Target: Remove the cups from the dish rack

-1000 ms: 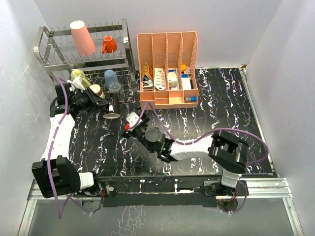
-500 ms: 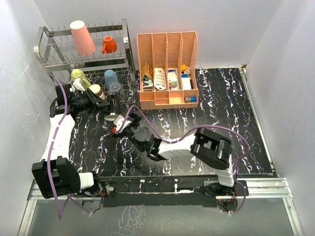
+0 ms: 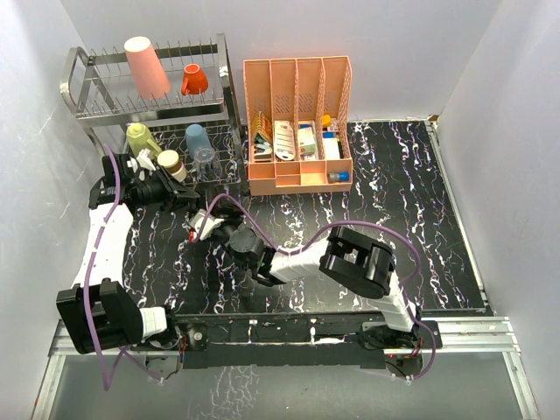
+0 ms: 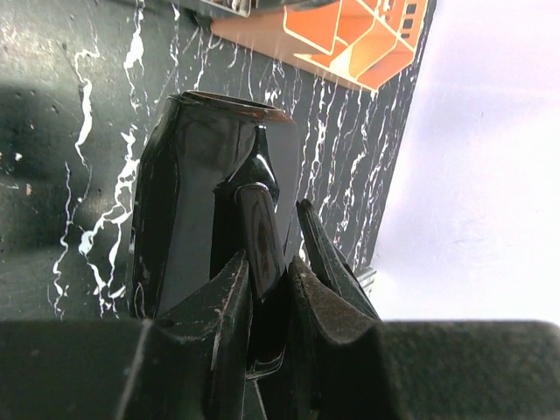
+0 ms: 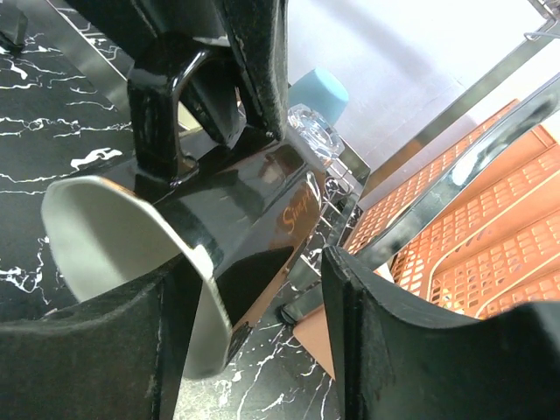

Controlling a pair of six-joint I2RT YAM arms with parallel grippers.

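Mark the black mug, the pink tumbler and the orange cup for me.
black mug point(image 5: 254, 210): right wrist view, glossy side wall.
pink tumbler point(image 3: 147, 67): top external view, side wall.
orange cup point(image 3: 194, 80): top external view, body.

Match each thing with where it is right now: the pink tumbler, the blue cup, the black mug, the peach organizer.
Things:
1. pink tumbler
2. blue cup
3. black mug
4. peach organizer

Places:
A. standing on the table, right of the dish rack
B. held by its handle in the left pincer
C. top tier of the dish rack
D. lower tier of the dish rack

Pairs: 1-C, 2-D, 3-B, 4-A
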